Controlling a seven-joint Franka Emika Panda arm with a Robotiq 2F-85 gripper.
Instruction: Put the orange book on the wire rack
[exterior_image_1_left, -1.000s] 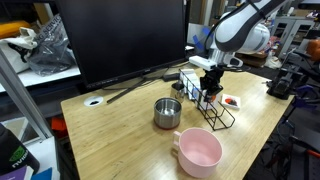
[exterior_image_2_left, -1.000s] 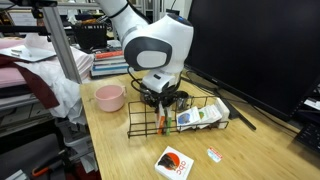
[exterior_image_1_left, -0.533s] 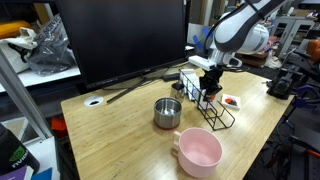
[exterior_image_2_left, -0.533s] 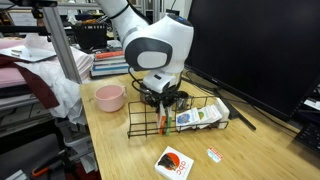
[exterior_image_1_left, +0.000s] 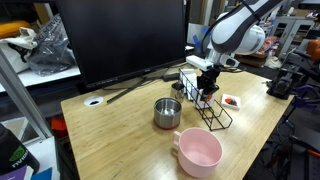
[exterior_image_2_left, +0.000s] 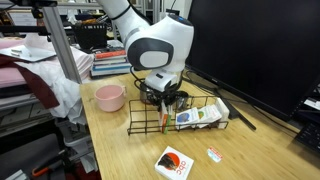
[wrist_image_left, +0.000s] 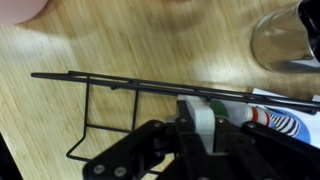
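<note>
The black wire rack (exterior_image_2_left: 185, 122) stands on the wooden table in both exterior views (exterior_image_1_left: 213, 110). The orange book (exterior_image_2_left: 163, 121) stands upright on its edge inside the rack's near end. My gripper (exterior_image_2_left: 160, 103) is right above it and shut on its top edge. In the wrist view the fingers (wrist_image_left: 203, 135) clamp the book's whitish edge (wrist_image_left: 202, 112) over the rack's wires (wrist_image_left: 110, 84). In an exterior view the gripper (exterior_image_1_left: 207, 90) hides the book's top part.
Mainly white books lie in the rack's other end. A red-and-white flat thing (exterior_image_2_left: 175, 163) lies in front of the rack. A pink bowl (exterior_image_1_left: 198, 150), a metal cup (exterior_image_1_left: 167, 113) and a big monitor (exterior_image_1_left: 125, 40) stand nearby.
Almost nothing. The gripper and the orange book have shifted very slightly at the rack.
</note>
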